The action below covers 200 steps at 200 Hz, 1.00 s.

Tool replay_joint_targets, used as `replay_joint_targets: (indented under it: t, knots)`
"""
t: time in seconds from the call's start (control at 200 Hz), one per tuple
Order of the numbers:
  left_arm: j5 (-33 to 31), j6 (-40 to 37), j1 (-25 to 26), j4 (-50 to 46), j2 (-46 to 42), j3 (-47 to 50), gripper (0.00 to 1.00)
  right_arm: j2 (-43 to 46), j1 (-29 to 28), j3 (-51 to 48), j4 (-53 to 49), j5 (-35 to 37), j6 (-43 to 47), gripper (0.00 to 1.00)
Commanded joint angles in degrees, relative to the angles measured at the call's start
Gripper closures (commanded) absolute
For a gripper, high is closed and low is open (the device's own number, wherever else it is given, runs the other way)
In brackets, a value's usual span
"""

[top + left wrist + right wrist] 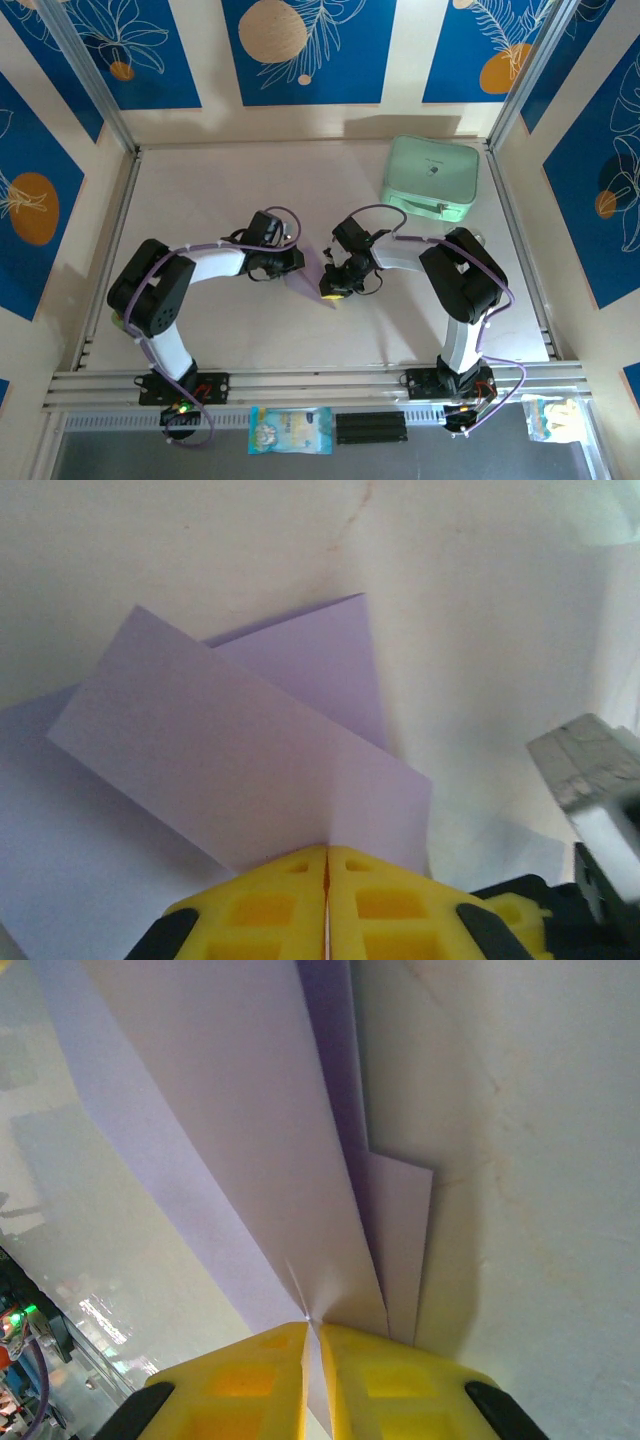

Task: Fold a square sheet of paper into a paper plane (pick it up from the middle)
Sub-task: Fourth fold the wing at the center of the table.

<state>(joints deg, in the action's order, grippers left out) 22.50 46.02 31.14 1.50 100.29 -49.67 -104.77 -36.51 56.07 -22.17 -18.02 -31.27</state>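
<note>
Where the 2 arms meet over the middle of the pale surface (pixel 220 190), a thin, pale lilac-purple sheet of paper (pixel 308 270), creased and partly folded, lies on the surface between them. It is gripped from the left by the left tool (pixel 291 262) and from the right by the right tool (pixel 334 286). A pointed lower corner of it is seen just beside the right tool in the top view. Whether that corner touches the surface cannot be told.

In the left wrist view, the left tool (pixel 327 852) is seen fully closed: its 2 yellow fingers (pixel 265 905) are pressed together with no gap, and the edge of the sheet of paper (pixel 230 750) is pinched at their tips. 1 long flap is raised toward the camera, and a second layer is seen behind it, slanting to a corner at the upper right.

In the right wrist view, the right tool (pixel 311 1328) is closed onto the sheet of paper (pixel 220 1110) as well. A thin slit is left between its 2 yellow fingers (pixel 380 1385), and the paper is passed through it. Several layers are fanned out from that pinch.

A mint-green rounded case (pixel 431 180) is laid flat at the far right of the surface, well apart from both tools.
</note>
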Motion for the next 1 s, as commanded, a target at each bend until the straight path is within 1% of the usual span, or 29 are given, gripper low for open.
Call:
replay_joint_targets:
  t: [0.0,0.23,0.34,0.415,0.5,0.72,0.87,0.995]
  knots:
    - [-1.85,-0.58,-0.29,0.55,1.98,-1.03,0.91,-0.51,0.65,-2.36,-5.62,3.73,0.41,0.84]
    - [-2.69,-0.78,-0.37,-1.42,3.63,-1.9,0.92,3.54,0.69,-1.52,-2.54,0.01,-0.23,0.84]
    - [-2.64,-0.84,-0.3,-3.42,4.21,-2.44,0.92,6.44,0.52,-1.72,1.68,-2.3,-3.1,0.84]
    - [-3.32,-0.93,-0.33,-4.75,4.23,-2.62,0.92,7.12,-0.08,-1.55,3.72,-1.43,-5.25,0.84]
    - [-3.54,-0.93,-0.31,-5.36,4.3,-2.54,0.92,6.02,-0.61,-0.27,5.05,-0.56,-6.93,0.84]
    - [-4.05,-0.85,-0.35,-6.65,4.21,-2.54,0.91,-0.33,-1.98,4.71,5.02,1.63,-8.63,0.91]
    - [-4.37,-0.77,-0.34,-7.46,4.38,-2.62,0.91,-2.57,-2.16,6.78,3.93,3.44,-8.32,0.92]
    - [-6.11,-0.41,-0.33,-10.55,4.63,-3.3,0.91,-3.83,-2.25,7.12,2.27,4.41,-7.9,0.92]
